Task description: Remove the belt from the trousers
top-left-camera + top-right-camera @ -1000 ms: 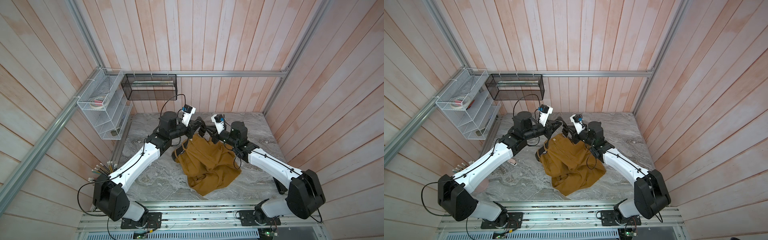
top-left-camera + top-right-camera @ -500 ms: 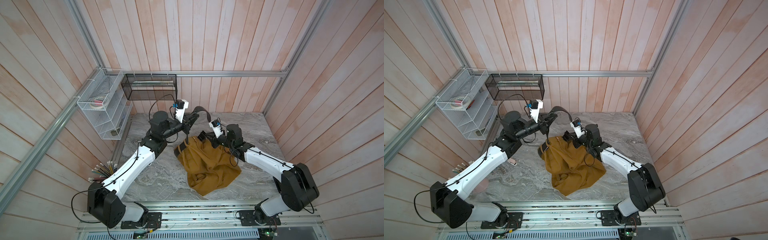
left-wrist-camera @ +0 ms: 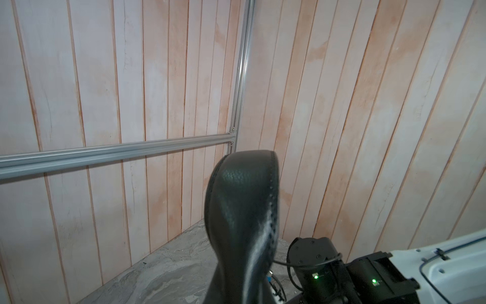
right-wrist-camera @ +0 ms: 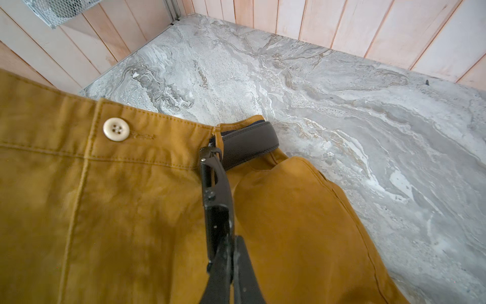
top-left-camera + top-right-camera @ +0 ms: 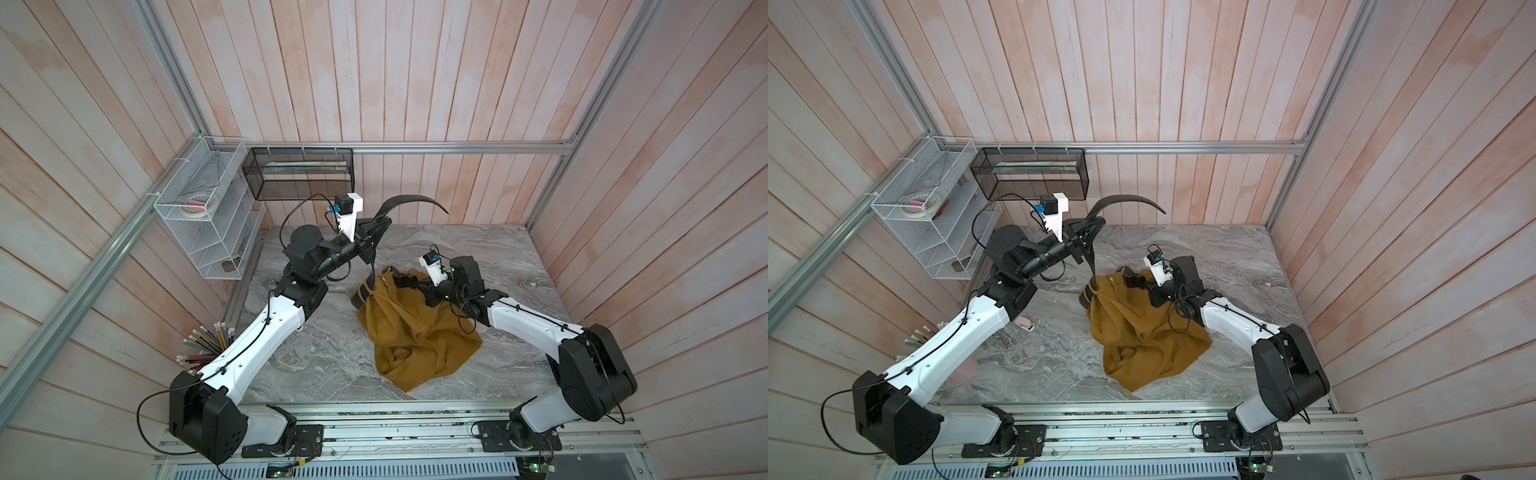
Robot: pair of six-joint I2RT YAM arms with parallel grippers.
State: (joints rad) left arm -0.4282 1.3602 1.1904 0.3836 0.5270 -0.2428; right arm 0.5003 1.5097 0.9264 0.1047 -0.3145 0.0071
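The mustard-brown trousers (image 5: 415,332) (image 5: 1142,332) lie crumpled in the middle of the marble table. My left gripper (image 5: 376,230) (image 5: 1090,230), raised near the back wall, is shut on the black belt (image 5: 409,199) (image 5: 1129,198). The strap's free end arcs up and right, and the rest drops into the waistband. The left wrist view shows the belt (image 3: 244,210), which hides the jaws. My right gripper (image 5: 401,282) (image 4: 228,244) rests on the waistband, shut on the belt's black buckle. That buckle meets the belt's end (image 4: 249,143) beside the pale button (image 4: 116,129).
A white wire rack (image 5: 208,216) and a black mesh basket (image 5: 299,174) hang at the back left corner. Pencils (image 5: 208,345) stand beside the left arm. A small pink object (image 5: 1023,324) lies under that arm. Bare marble table (image 5: 316,353) lies left of the trousers.
My left arm has risen and drawn back to the left with the belt, pulling more strap out of the trousers. The right gripper has sunk onto the waistband and closed.
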